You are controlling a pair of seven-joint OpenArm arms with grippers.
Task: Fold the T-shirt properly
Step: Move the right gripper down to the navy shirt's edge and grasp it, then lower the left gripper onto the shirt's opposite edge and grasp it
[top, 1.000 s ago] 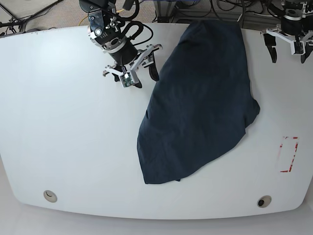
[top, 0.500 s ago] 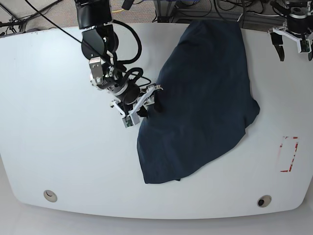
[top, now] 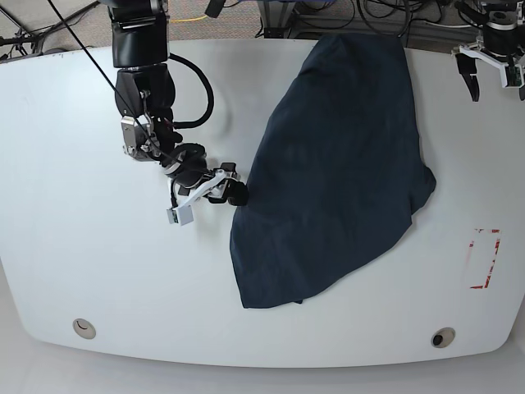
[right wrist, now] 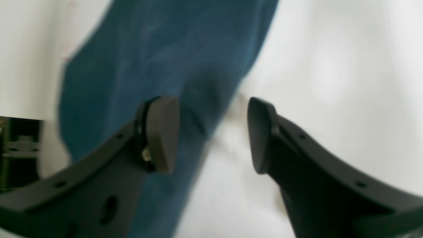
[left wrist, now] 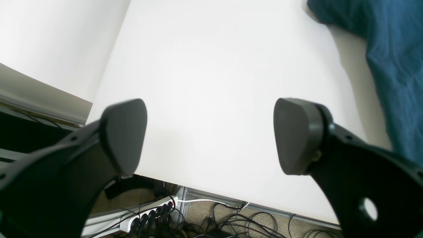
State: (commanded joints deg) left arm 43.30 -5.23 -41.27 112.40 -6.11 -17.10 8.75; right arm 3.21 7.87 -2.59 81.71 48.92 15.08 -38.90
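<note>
Right gripper [top: 232, 194] open, straddling shirt [top: 336, 164] edge. We should seat cloth deep between pads before closing. Left gripper [top: 493, 75] open, idle.

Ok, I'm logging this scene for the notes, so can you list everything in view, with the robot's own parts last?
T-shirt: one, dark navy, spread at the table's middle to far edge.
Table: one, white, fills the base view.
Red outline mark: one, near the table's edge by the left arm's side.
Round holes: two, at the near corners.
Cables: several, dark, on the floor beyond the table.
Right hand: open, at the shirt's side edge.
Left hand: open, at the far corner, off the shirt.
</note>
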